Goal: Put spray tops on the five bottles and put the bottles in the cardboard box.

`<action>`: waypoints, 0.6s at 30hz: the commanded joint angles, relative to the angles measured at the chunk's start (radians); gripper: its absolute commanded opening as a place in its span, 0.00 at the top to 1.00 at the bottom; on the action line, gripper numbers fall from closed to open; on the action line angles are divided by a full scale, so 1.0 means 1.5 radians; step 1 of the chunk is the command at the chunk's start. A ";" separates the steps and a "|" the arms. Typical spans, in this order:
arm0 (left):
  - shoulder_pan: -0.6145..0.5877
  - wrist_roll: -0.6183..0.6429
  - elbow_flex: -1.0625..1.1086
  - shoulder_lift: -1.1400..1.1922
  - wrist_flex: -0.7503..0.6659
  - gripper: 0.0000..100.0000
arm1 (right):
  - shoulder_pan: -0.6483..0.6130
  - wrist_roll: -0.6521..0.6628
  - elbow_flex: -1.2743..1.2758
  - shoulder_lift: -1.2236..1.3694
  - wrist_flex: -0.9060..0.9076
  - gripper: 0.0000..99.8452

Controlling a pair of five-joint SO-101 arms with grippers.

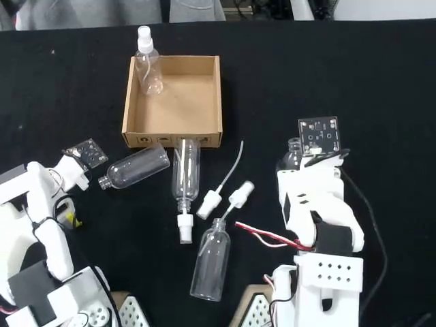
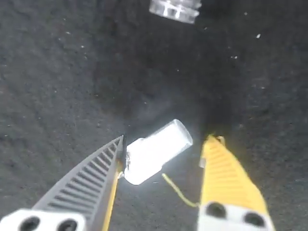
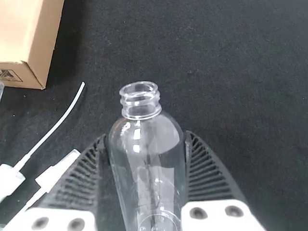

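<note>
Nearest the arm bases, an uncapped bottle [image 1: 211, 262] lies between them. The left gripper [image 2: 166, 142] has its jaws apart around a white spray top [image 2: 156, 151], one jaw touching it. The right gripper [image 3: 144, 137] is clamped on an open-necked bottle [image 3: 139, 96]. Two loose spray tops [image 1: 210, 201] lie beside a capped lying bottle [image 1: 185, 174] at the cardboard box's [image 1: 219, 95] near wall. A sprayer-topped bottle [image 1: 148, 68] leans in its far corner, and bare black table [image 1: 327, 75] stretches alongside.

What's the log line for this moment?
left gripper: open around spray top | right gripper: shut on uncapped bottle | cardboard box: one capped bottle
</note>
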 commanded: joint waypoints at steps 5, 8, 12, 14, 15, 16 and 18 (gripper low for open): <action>-0.002 -0.023 -0.007 -0.005 -0.004 0.80 | 0.018 0.000 -0.003 -0.016 -0.021 0.93; -0.012 -0.025 -0.012 -0.004 -0.007 0.79 | 0.018 0.000 -0.003 -0.016 -0.021 0.93; -0.024 -0.025 -0.011 -0.003 -0.008 0.75 | 0.018 0.000 -0.003 -0.016 -0.021 0.93; -0.026 -0.025 -0.010 -0.003 -0.009 0.75 | 0.018 0.000 -0.003 -0.016 -0.021 0.93; -0.026 -0.025 -0.008 -0.003 -0.009 0.76 | 0.018 0.000 -0.003 -0.016 -0.021 0.93; -0.026 -0.025 -0.007 -0.003 -0.009 0.76 | 0.018 0.000 -0.003 -0.016 -0.021 0.93; -0.026 -0.025 -0.007 -0.003 -0.009 0.76 | 0.018 0.000 -0.003 -0.016 -0.021 0.93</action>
